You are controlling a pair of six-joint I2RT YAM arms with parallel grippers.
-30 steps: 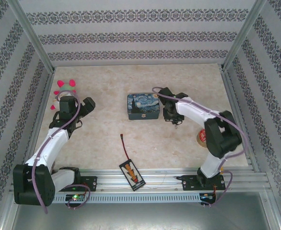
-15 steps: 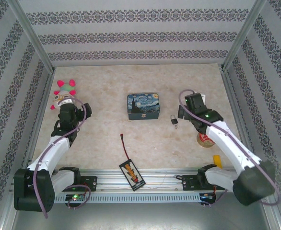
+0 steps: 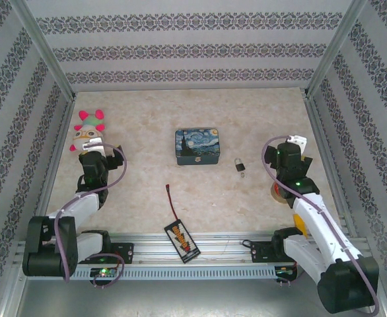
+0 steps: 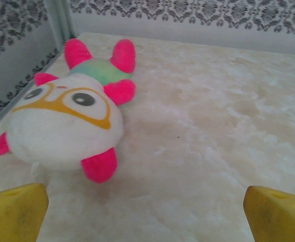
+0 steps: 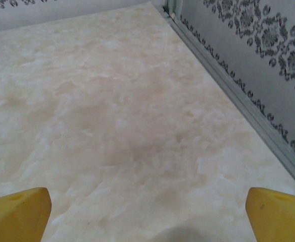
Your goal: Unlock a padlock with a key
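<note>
The padlock point(image 3: 237, 162), tiny and dark with a thin shackle, lies on the marble table just right of the painted tin. A small pale piece that looks like the key point(image 3: 242, 173) sticks out at its near end. My right gripper point(image 3: 287, 146) is well to the right of the padlock, near the right wall, open and empty. In the right wrist view its yellow fingertips point(image 5: 16, 212) stand wide apart over bare table. My left gripper point(image 3: 102, 153) is far left, open, just short of the plush toy. The left wrist view shows that gripper point(image 4: 147, 214) with nothing between its fingers.
A starry-night tin point(image 3: 197, 146) stands mid-table. A black pack with an orange label and red wire point(image 3: 181, 239) lies by the front rail. A white-and-pink plush point(image 4: 67, 118) sits at the far left. A brown round thing point(image 3: 279, 193) sits under the right arm. Patterned walls enclose the table.
My right gripper has opened and drawn back to the right from beside the tin, leaving the padlock lying on the table. My left arm has pulled back a little towards its base.
</note>
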